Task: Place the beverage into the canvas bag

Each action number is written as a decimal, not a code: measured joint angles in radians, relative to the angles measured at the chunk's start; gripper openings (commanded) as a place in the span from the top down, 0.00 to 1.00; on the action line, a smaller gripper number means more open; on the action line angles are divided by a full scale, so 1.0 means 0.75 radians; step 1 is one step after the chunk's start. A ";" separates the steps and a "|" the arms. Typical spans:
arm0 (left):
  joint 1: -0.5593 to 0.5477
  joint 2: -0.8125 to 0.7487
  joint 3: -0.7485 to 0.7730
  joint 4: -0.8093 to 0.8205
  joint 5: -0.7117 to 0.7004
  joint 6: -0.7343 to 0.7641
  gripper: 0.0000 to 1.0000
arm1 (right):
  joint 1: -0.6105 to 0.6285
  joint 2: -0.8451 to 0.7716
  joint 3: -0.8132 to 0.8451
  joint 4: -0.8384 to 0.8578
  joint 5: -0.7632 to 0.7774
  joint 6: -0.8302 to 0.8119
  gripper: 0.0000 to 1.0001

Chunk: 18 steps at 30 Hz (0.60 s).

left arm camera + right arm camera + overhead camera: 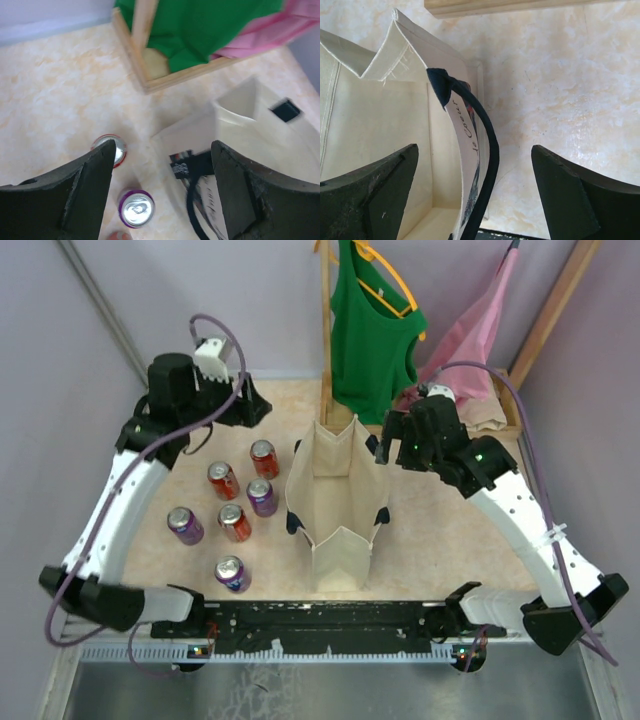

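The canvas bag (340,558) stands upright with its mouth open in the middle of the counter (440,540). Six cans stand in a group just to its left, among them a red can (264,457) and a purple can (261,496) nearest the bag. The left hand (165,147) hovers above these cans, open and empty. The right hand (475,150) is open too, with the bag's right wall and navy handle (487,140) between its fingers but not gripped. I judge the step is picking a beverage. Next, the left hand must descend over one can without knocking its neighbours.
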 measured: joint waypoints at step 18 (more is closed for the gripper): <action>0.205 0.793 0.303 -0.506 0.056 0.159 0.15 | 0.000 0.023 0.046 -0.079 0.053 -0.010 0.02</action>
